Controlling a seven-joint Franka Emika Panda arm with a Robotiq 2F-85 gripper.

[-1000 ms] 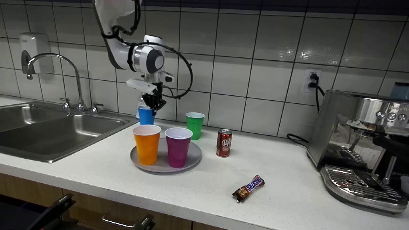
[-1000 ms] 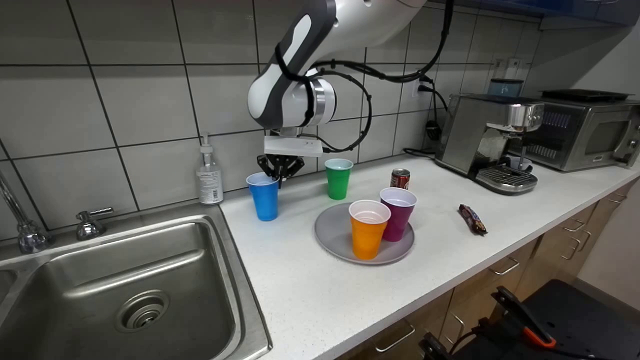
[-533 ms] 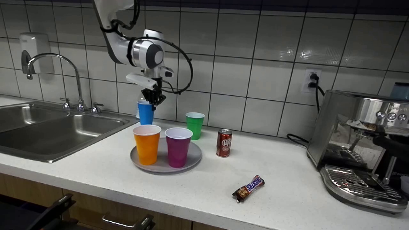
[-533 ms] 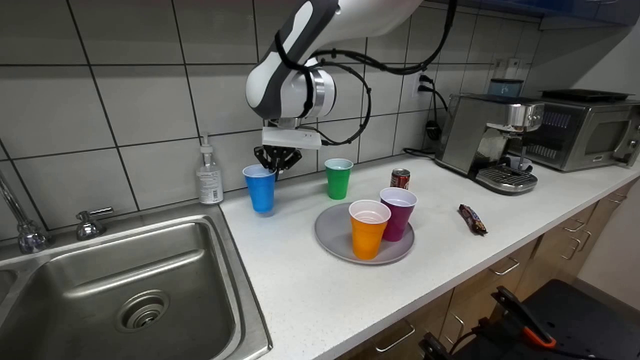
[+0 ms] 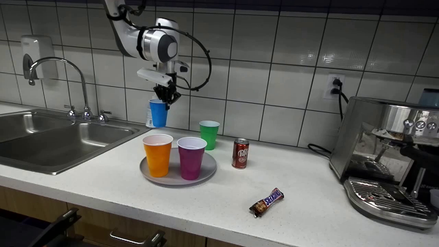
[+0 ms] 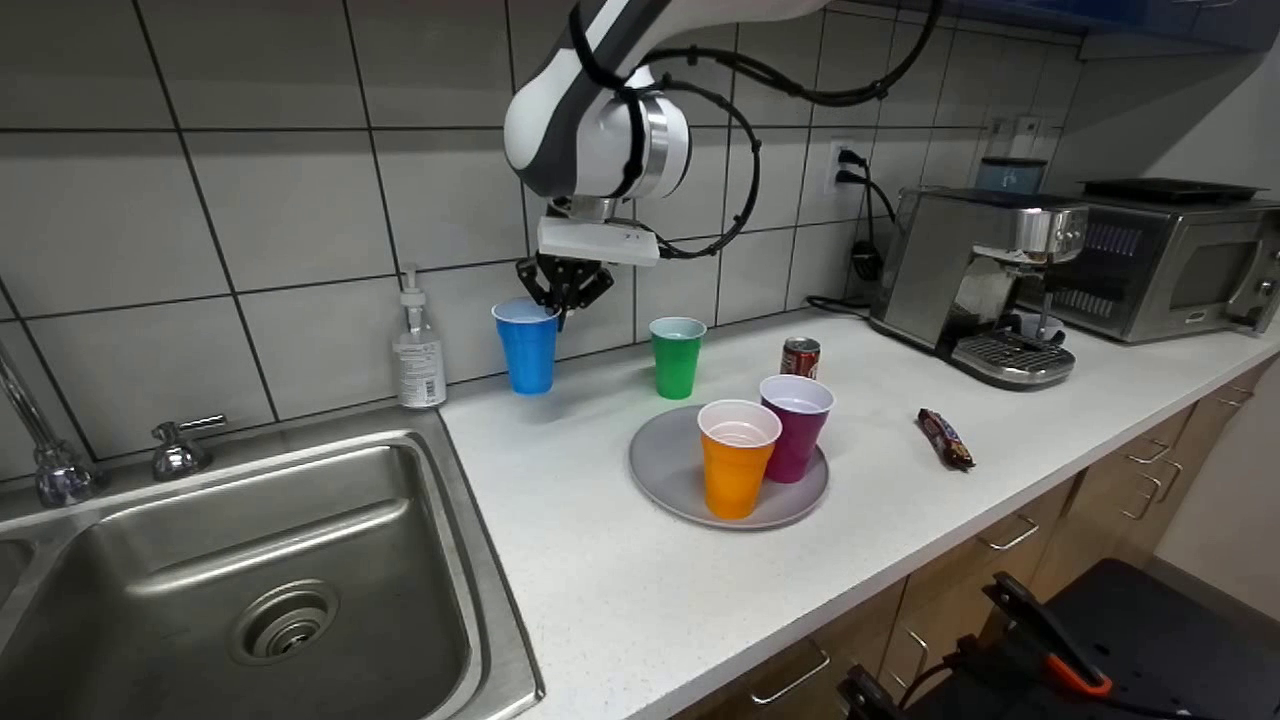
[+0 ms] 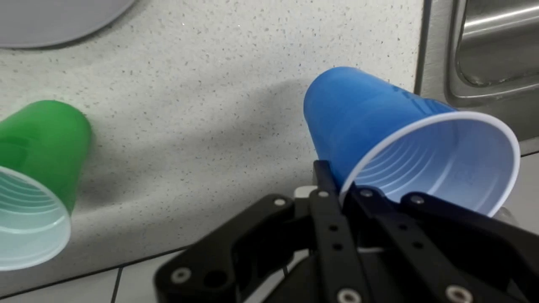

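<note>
My gripper [image 5: 168, 105] is shut on the rim and wall of a blue cup [image 5: 159, 116]. It holds the cup upright above the white counter near the tiled wall. In an exterior view the gripper [image 6: 560, 318] pinches the right side of the blue cup [image 6: 528, 352]. In the wrist view one finger of the gripper [image 7: 340, 185] is outside the blue cup [image 7: 358, 105] and the other is inside its rim; the cup looks empty. A green cup [image 5: 209, 138] stands on the counter beside it, also seen in the wrist view [image 7: 50, 130].
A grey plate [image 5: 175, 161] holds an orange cup [image 5: 158, 160] and a purple cup [image 5: 192, 164]. A soda can [image 5: 240, 154] and a Snickers bar [image 5: 267, 202] are on the counter. A soap bottle [image 6: 418, 360] stands by the sink [image 6: 470, 560]. A coffee machine [image 6: 980, 280] is farther along.
The gripper has risen with the blue cup in it, lifting it off the counter, and moved slightly sideways in the last half second. The other things have not moved.
</note>
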